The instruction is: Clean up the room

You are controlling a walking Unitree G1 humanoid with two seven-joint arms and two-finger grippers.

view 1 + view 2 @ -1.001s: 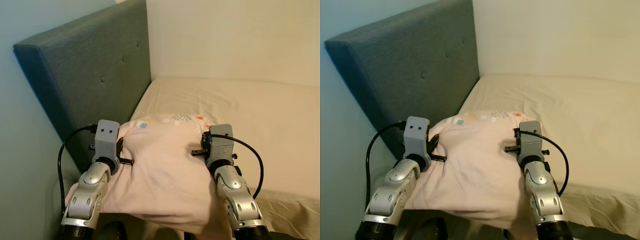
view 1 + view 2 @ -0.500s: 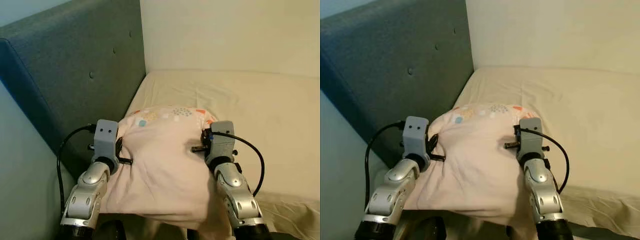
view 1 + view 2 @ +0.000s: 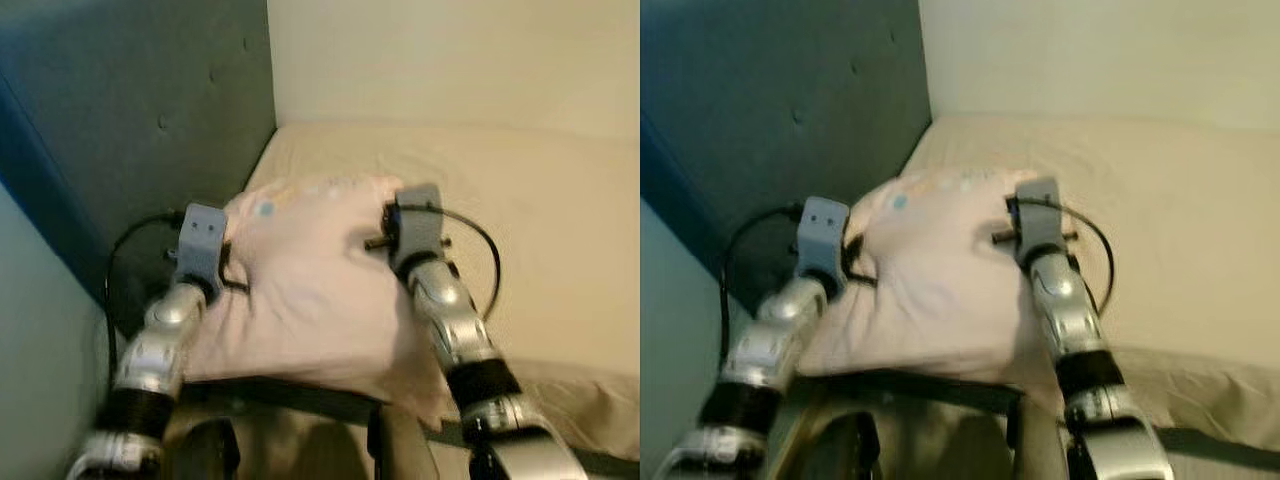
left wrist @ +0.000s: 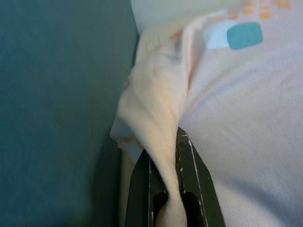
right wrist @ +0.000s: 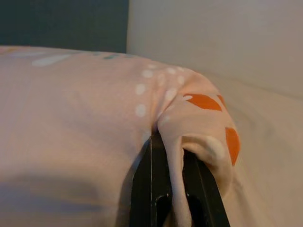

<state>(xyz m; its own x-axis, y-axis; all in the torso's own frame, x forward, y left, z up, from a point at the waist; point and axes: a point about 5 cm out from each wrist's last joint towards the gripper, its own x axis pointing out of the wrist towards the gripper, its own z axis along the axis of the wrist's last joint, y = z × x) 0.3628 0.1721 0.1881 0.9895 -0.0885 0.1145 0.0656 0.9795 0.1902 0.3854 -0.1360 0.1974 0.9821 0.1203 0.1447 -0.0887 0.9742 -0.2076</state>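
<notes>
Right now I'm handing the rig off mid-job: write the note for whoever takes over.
Left end effector: shut on a pinched fold at the left edge of the pale pink pillow with coloured dots.
Right end effector: shut on a fold at the pillow's right corner.
Pillow: held between both arms over the near edge of the bed with the beige sheet, close to the teal upholstered headboard on the robot's left.
Done: pillow gripped on both sides and brought to the head of the bed.
Left: likely set it down against the headboard, open both end effectors, pull back.
</notes>
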